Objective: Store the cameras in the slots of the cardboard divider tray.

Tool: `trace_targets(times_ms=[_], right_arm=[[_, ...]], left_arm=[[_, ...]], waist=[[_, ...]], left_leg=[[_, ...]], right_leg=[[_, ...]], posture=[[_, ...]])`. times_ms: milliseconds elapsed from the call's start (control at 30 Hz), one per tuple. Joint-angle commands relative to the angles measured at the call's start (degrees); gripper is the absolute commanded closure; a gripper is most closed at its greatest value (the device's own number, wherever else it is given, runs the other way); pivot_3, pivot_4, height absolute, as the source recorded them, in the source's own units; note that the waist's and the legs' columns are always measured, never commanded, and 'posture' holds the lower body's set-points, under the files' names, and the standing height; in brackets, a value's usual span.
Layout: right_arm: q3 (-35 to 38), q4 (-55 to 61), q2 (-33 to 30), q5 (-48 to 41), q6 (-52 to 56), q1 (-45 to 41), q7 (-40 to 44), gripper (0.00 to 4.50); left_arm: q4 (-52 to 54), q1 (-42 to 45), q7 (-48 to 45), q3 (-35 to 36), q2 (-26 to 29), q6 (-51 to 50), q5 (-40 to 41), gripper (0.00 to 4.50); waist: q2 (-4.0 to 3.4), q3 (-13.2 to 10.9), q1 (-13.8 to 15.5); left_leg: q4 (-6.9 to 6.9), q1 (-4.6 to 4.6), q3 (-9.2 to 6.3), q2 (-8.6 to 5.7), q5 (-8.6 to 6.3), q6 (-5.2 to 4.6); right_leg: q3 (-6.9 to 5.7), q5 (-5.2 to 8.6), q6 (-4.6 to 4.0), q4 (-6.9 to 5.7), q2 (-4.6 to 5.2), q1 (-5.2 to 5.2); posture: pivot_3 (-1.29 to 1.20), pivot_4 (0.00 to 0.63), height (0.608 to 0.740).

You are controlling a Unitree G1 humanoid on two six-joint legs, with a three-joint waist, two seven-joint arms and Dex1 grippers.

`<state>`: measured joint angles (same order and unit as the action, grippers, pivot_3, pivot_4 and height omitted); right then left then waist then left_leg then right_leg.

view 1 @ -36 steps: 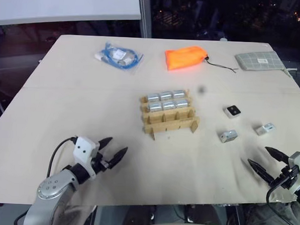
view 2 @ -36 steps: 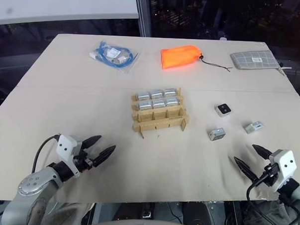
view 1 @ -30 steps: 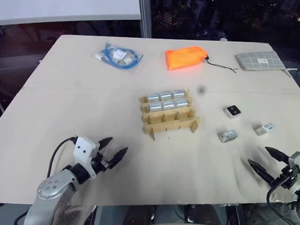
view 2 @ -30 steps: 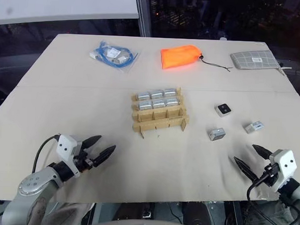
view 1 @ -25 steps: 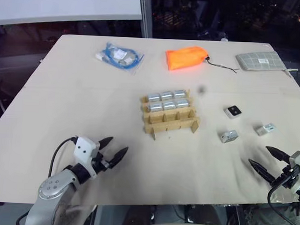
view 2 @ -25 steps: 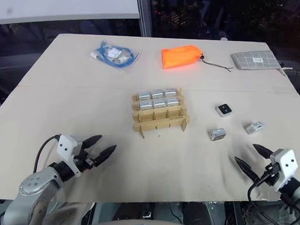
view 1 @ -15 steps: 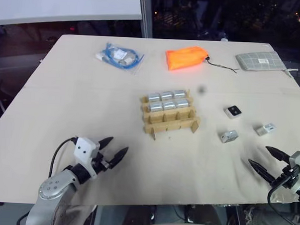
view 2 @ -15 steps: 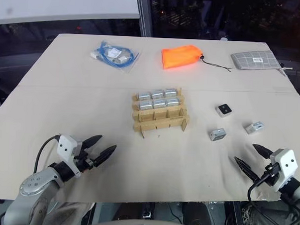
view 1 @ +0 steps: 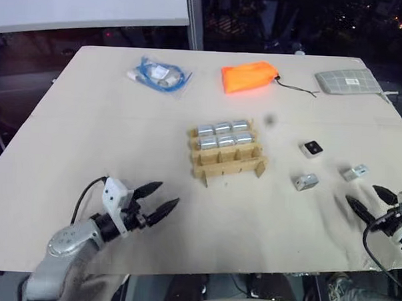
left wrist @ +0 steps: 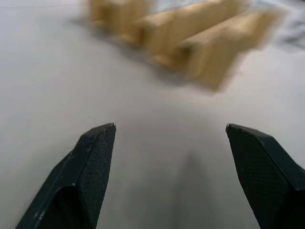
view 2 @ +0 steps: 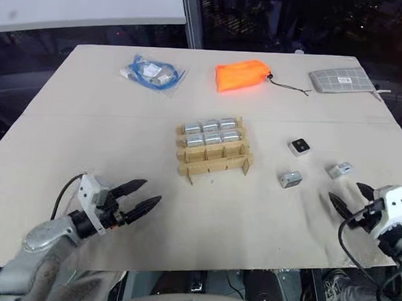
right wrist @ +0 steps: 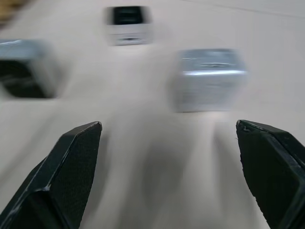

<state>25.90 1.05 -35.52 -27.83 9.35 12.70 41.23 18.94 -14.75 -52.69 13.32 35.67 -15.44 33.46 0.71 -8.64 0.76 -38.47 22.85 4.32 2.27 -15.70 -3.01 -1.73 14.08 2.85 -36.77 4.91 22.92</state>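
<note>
With both grippers' fingers spread and empty, I line my right gripper [view 1: 371, 202] up on the nearest of three loose cameras [view 1: 355, 173] lying right of the half-filled divider tray [view 1: 227, 159] on the worktop [view 1: 88, 132], aiming to straddle it squarely.

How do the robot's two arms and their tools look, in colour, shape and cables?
Both tools, the left tool and the right tool, have two black, pointed, tapering fingers with a fine textured inner surface. Each sits on a white boxy wrist block. The left arm has a rounded silver-grey shell. A thin black cable loops beside each wrist.
</note>
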Motion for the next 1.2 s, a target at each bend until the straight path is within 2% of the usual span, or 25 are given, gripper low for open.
trace_targets(times_ms=[33, 233, 367, 567, 667, 867, 1033, 1200], right_arm=[[2.01, -2.77, -2.71, -0.01, 3.35, -4.05, -1.69, 0.0], [1.88, -5.58, -8.6, 0.78, 3.83, -5.99, 4.38, 0.0], [-1.8, -15.13, -17.5, 10.53, -10.85, -7.48, 11.64, 0.0], [-11.48, -35.51, -26.2, 19.59, -28.72, -22.05, 22.69, 0.0], [-18.08, -43.97, -28.15, 24.69, -36.4, -31.35, 27.32, 0.0], [-29.15, -55.39, -26.68, 34.51, -45.76, -49.07, 31.35, 0.0], [-34.36, -61.79, -24.74, 38.7, -50.39, -58.13, 32.75, 0.0], [-37.08, -65.27, -23.96, 40.23, -52.67, -62.15, 36.09, 0.0]], left_arm=[[4.51, 5.61, -9.06, 4.35, 8.64, -5.63, 9.28, 0.68], [4.51, 11.87, -17.53, 8.1, 20.23, -11.46, 14.84, 0.68], [5.1, 14.91, -21.98, 9.08, 25.89, -14.29, 16.54, 0.68], [6.7, 17.58, -25.15, 8.18, 30.2, -15.31, 15.18, 0.68], [6.03, 18.9, -25.94, 7.58, 30.78, -14.74, 13.98, 0.68], [6.7, 18.7, -24.92, 6.13, 28.27, -13.42, 12.05, 0.68], [8.38, 15.96, -23.32, 7.84, 26.15, -13.33, 11.39, 0.68], [9.6, 14.23, -22.31, 9.34, 25.38, -13.69, 11.54, 0.68]], waist=[[-0.11, 0.01, 0.03], [-0.14, -0.05, -0.1], [-0.18, -0.09, -0.14], [-0.22, -0.33, -1.36], [-0.46, -0.59, -1.79], [-0.6, -0.88, -2.02], [-0.45, -1.01, -1.72], [-0.45, -1.03, -1.5]], left_leg=[[0.0, 0.0, 0.02, -0.03, 0.0, 0.0], [0.02, -0.01, 0.08, -0.05, 0.0, -0.01], [0.02, 0.0, 0.11, -0.11, 0.0, -0.01], [0.0, -0.06, 0.2, -0.12, 0.03, 0.03], [0.0, -0.12, 0.28, -0.11, 0.16, 0.24], [0.02, -0.1, 0.58, -0.05, 0.18, 0.3], [0.07, 0.02, 0.73, -0.02, 0.18, 0.31], [0.07, 0.07, 0.78, -0.03, 0.18, 0.31]], right_leg=[[0.02, 0.0, 0.0, 0.0, 0.01, -0.01], [0.08, -0.01, 0.04, 0.0, -0.05, 0.0], [0.1, 0.02, 0.18, 0.02, -0.06, 0.0], [0.22, 0.05, 0.23, 0.02, -0.17, -0.01], [0.32, -0.03, 0.37, 0.01, -0.23, 0.01], [0.63, -0.05, 0.38, -0.03, -0.33, 0.19], [0.74, -0.05, 0.38, -0.05, -0.33, 0.38], [0.76, -0.06, 0.38, -0.05, -0.29, 0.43]], posture=[[0.0, 0.15, 0.74], [0.0, 0.15, 0.74], [0.0, 0.15, 0.74], [0.0, 0.15, 0.74], [0.0, 0.15, 0.74], [0.0, 0.15, 0.74], [0.0, 0.15, 0.74], [0.0, 0.15, 0.74]])
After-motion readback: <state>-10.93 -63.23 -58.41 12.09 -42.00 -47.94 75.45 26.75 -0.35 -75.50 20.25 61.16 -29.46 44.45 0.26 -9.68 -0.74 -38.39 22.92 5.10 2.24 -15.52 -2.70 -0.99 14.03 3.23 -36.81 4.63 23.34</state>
